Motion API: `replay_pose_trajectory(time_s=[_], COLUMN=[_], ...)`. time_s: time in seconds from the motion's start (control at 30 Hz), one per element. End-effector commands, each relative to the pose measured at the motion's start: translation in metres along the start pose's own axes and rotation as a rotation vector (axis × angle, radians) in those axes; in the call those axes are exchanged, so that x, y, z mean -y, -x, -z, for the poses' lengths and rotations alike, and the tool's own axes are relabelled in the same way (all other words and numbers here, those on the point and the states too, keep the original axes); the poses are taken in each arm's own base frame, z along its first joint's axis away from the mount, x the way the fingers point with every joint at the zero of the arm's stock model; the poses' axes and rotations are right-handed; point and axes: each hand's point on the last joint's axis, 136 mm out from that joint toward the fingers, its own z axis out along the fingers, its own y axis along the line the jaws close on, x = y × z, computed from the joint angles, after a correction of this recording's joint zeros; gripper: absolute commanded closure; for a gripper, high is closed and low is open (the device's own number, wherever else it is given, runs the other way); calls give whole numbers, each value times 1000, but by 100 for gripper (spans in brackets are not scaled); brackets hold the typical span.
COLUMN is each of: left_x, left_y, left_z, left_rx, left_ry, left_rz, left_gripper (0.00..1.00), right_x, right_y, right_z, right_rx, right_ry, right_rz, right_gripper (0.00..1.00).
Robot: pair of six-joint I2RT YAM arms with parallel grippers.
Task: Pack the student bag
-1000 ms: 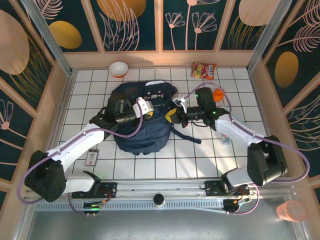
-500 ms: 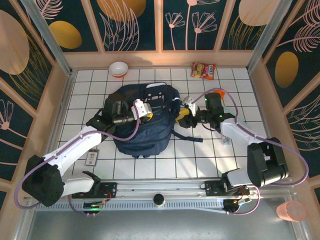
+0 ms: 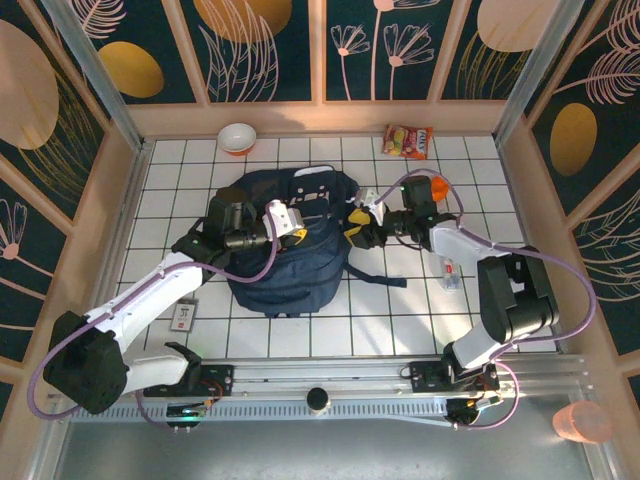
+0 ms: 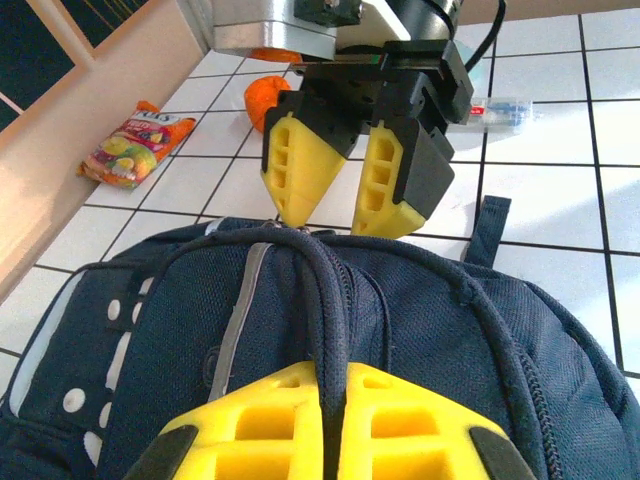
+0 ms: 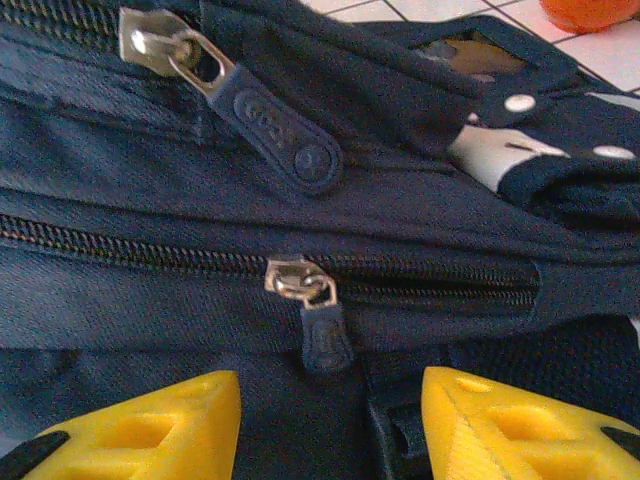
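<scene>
Student bag (image 3: 290, 275) lay mid-table, long axis 12-to-6. Left gripper (image 3: 297, 228) sat over bag's 12 o'clock half, clenched on top loop (image 4: 322, 300). Right gripper (image 3: 353, 231) sat at bag's 3 o'clock edge, jaws parted, nothing held. Zipper pull (image 5: 322, 335) lay at 9 o'clock from right fingertips, just ahead; zip line ran 12-to-6.

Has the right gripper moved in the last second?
Yes. The right gripper has backed slightly rightward across the tiled table, to the student bag's right edge.
</scene>
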Motion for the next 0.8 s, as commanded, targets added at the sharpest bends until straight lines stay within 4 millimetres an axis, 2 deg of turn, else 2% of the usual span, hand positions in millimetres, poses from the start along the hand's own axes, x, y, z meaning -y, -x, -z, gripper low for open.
replay_pose_trajectory(time_s=[0.0, 0.3, 0.47, 0.63, 0.77], left_x=[2, 5, 1, -2, -6], left_y=[51, 53, 52, 50, 50], left_z=[16, 14, 13, 10, 10], left_rx=[174, 193, 184, 177, 175], left_ry=[-17, -38, -21, -13, 5], left_rz=[-129, -121, -112, -102, -96], left_gripper=[100, 100, 100, 100, 100], right_x=[-8, -23, -36, -40, -45], right_y=[19, 22, 22, 19, 18], right_z=[-3, -5, -1, 3, 3], right_rx=[61, 79, 74, 58, 67], right_ry=[93, 201, 257, 251, 261], right_rz=[56, 22, -23, -88, -109], right_gripper=[50, 58, 68, 78, 77])
